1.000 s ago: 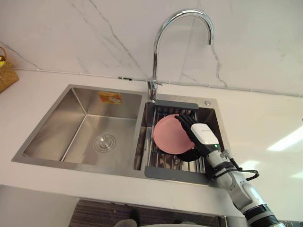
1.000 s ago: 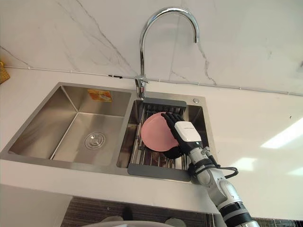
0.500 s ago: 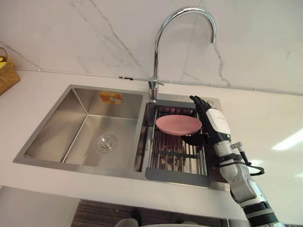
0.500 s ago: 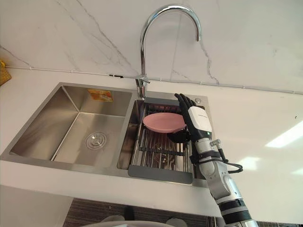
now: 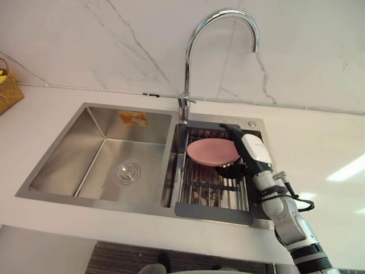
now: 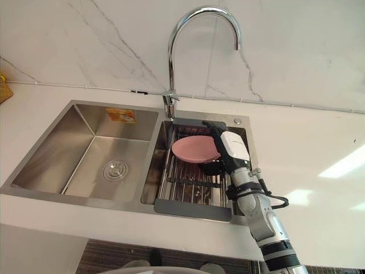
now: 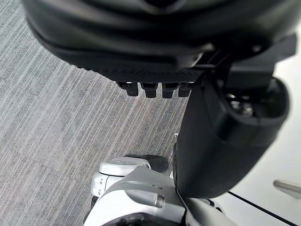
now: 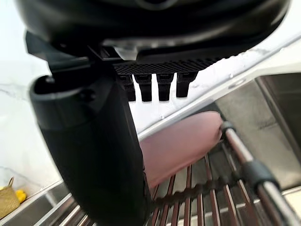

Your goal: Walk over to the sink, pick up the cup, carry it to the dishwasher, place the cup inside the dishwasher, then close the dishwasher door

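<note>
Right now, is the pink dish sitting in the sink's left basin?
No, the pink dish is beside the open right hand on the drying rack in the right basin.

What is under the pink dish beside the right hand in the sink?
Under the pink dish, beside the right hand, lies the metal rack inside the sink. The dish covers the rack's far bars, so anything lying there is hidden.

Chrome faucet (image 5: 186, 74) arches up against the marble wall (image 5: 85, 40), wire rack (image 5: 208, 185) right below it, wicker basket (image 5: 8, 91) far left on the white table (image 5: 319, 148).
</note>
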Motion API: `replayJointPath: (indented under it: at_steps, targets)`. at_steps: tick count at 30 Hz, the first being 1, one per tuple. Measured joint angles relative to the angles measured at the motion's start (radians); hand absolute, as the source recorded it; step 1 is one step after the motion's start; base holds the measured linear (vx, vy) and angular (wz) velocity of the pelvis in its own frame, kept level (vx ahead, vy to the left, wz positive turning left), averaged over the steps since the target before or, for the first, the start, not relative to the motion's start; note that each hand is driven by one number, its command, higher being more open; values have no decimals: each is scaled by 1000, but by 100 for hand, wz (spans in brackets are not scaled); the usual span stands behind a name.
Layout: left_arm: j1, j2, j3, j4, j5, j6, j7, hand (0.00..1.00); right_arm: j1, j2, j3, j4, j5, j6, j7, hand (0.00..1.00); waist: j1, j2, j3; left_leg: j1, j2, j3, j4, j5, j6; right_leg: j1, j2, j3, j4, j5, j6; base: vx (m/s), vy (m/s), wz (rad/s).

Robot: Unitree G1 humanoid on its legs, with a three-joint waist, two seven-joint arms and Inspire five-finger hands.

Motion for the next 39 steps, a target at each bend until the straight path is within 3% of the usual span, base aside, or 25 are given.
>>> replayJointPath:
  at_steps: [4,11,15,22,30,33,37,39]
  targets:
    - [-1,0,0,1,0,-2,0,100,-6,3,48,1,-16,-7,-9,0,12,0,0,0,0,-3,0,1,1,1,0,-4,0,0,0,0,0,1]
    - [-2,1,-1,1,21,-3,-3,100,-97,5,91,54,-143,-132,-201,0,25,-1,-2,-5,-6,-34,0,6,4,15,-3,-38,-5,-1,1,0,2,13]
    - [-2,0,-1,1,22,-3,-4,100,-109,6,106,57,-179,-176,-239,0,45,-3,-3,-5,-8,-42,0,7,4,19,-4,-46,-7,-1,2,1,4,7]
    - [-1,0,-2,2,39,-10,-4,100,-122,6,110,133,-212,-178,-274,0,50,-7,-4,-13,-17,-55,0,8,6,20,-11,-61,-6,-2,4,6,14,7]
    - [1,1,0,2,41,-13,-4,100,-129,-1,90,98,-209,-165,-325,0,46,-7,-4,-13,-18,-53,0,8,6,18,-12,-53,-6,0,6,1,1,-1]
    - [4,-1,0,2,41,-13,-5,100,-127,-23,47,15,-212,-166,-325,0,37,-9,-4,-12,-16,-41,0,7,7,11,-13,-40,-6,3,7,5,18,-12]
    - [12,5,0,2,41,-23,-5,100,-79,-79,-121,-105,-217,-166,-338,0,30,-23,-13,-12,-13,-16,0,5,9,-7,-13,-12,3,5,5,9,12,-20]
    - [23,9,0,3,41,-30,-4,100,-42,-90,-253,-126,-245,-153,-401,0,15,-32,-18,-13,-9,13,0,3,12,-35,-16,19,28,3,3,6,22,-34]
